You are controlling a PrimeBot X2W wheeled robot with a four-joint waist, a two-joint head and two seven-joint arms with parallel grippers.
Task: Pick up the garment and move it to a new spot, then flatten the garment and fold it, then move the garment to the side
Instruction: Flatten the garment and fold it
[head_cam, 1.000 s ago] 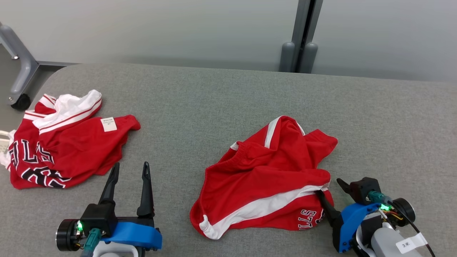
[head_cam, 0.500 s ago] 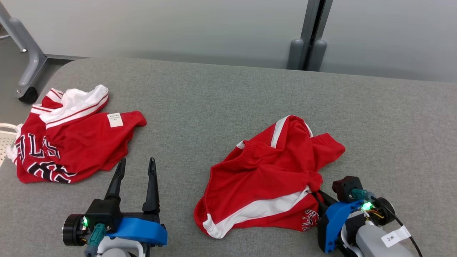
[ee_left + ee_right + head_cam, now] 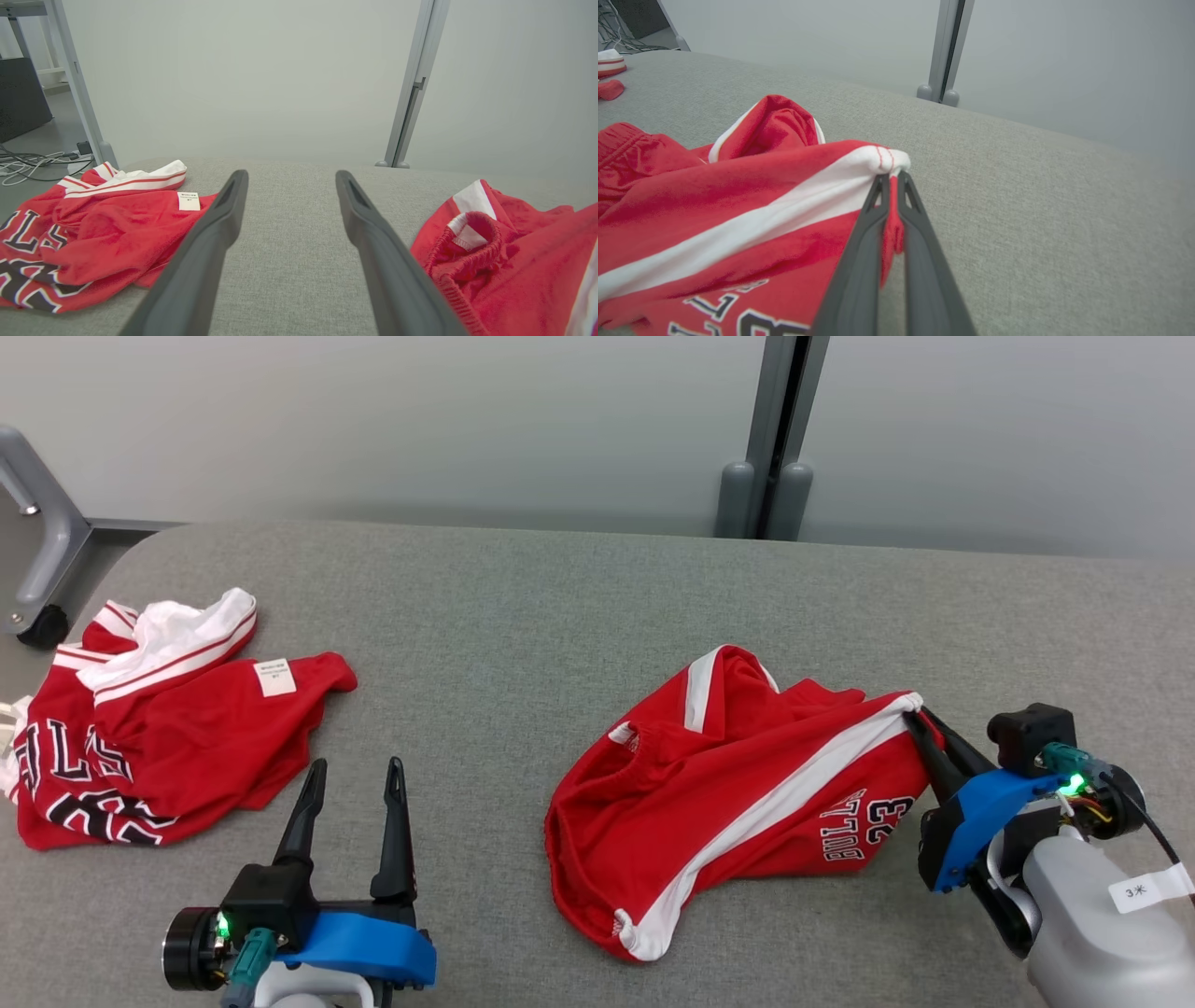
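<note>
In my head view the jersey point(image 3: 177, 728) runs off the left edge, and its black letters point(image 3: 70, 761) are folded over, so I cannot read a whole word. The white label point(image 3: 274, 677) on it is too small to read. My right wrist view cuts the shorts point(image 3: 714, 196) at its left and bottom edges, and their print point(image 3: 738, 317) with them. I cannot tell how much cloth sits between the closed fingers of the right gripper point(image 3: 892, 179).

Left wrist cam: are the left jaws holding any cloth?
No, the left gripper has its jaws spread wide with just bare grey table between them.
</note>
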